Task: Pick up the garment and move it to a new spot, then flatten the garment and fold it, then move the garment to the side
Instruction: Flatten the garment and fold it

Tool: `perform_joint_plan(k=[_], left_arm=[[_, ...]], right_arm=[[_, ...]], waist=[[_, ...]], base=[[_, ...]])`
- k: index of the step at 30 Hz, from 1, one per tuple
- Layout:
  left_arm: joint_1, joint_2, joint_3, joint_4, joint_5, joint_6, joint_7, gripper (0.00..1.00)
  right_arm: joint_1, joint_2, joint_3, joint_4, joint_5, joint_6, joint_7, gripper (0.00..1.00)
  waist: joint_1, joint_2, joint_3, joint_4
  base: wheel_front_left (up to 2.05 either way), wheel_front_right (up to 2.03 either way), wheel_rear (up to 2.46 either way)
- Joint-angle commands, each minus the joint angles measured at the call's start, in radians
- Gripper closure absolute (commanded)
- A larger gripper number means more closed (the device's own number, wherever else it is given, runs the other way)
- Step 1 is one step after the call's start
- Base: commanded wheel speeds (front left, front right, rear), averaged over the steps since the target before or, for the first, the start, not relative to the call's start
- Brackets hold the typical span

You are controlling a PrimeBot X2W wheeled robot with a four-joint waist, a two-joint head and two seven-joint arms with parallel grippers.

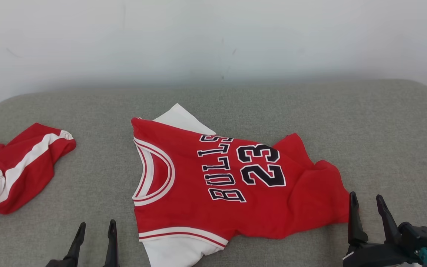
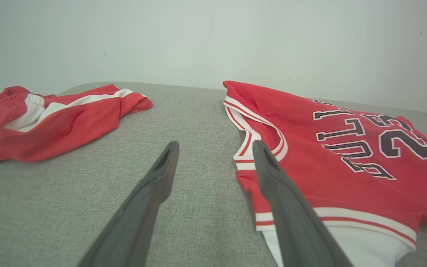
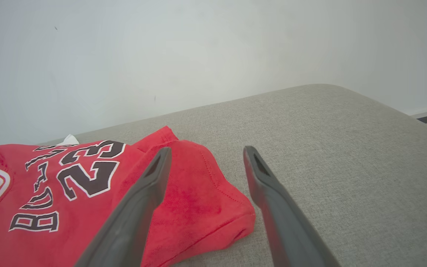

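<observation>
A pale wall (image 1: 213, 37) fills the top of the head view; below it a grey fabric-covered worktop (image 1: 347, 122) spans the frame from edge to edge. A red Bulls 23 jersey (image 1: 184, 211) lies front-up at the centre of the frame, its white-trimmed neckline toward the left and its hem toward the right; white sleeves stick out at its upper and lower edges; the hem end is rumpled. A pair of red shorts (image 1: 20, 167) with a white side stripe lies crumpled at the left edge, well apart from the jersey.

The right gripper (image 1: 366, 194) stands at the lower right with its fingers spread and nothing between them; the jersey's hem corner lies just beside its left finger, and whether they touch cannot be told; in the right wrist view that finger crosses in front of the hem corner while the other is over bare grey fabric. The left gripper (image 1: 98, 222) sits at the lower left, fingers spread and empty; the jersey's lower white sleeve and armhole lie just to its right.
</observation>
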Motion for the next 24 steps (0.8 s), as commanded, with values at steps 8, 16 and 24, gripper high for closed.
perform_joint_plan(k=[8, 16, 24], left_arm=[[0.052, 0.001, 0.025, -0.026, 0.017, 0.002, -0.003, 0.00], [0.064, -0.003, 0.055, -0.045, 0.030, 0.002, -0.003, 0.00], [0.072, -0.004, 0.073, -0.057, 0.045, 0.002, -0.003, 0.00]], right_arm=[[0.039, 0.014, 0.008, -0.064, -0.011, -0.002, -0.005, 0.00], [0.097, 0.017, 0.035, -0.135, -0.015, -0.002, -0.005, 0.00], [0.121, 0.024, 0.044, -0.150, -0.015, -0.002, -0.005, 0.00]], waist=[[0.0001, 0.0000, -0.035, -0.001], [0.0001, 0.0000, -0.048, 0.001], [0.0001, 0.0000, -0.050, -0.001]], base=[[0.00, 0.00, 0.00], [0.00, 0.00, 0.00], [0.00, 0.00, 0.00]])
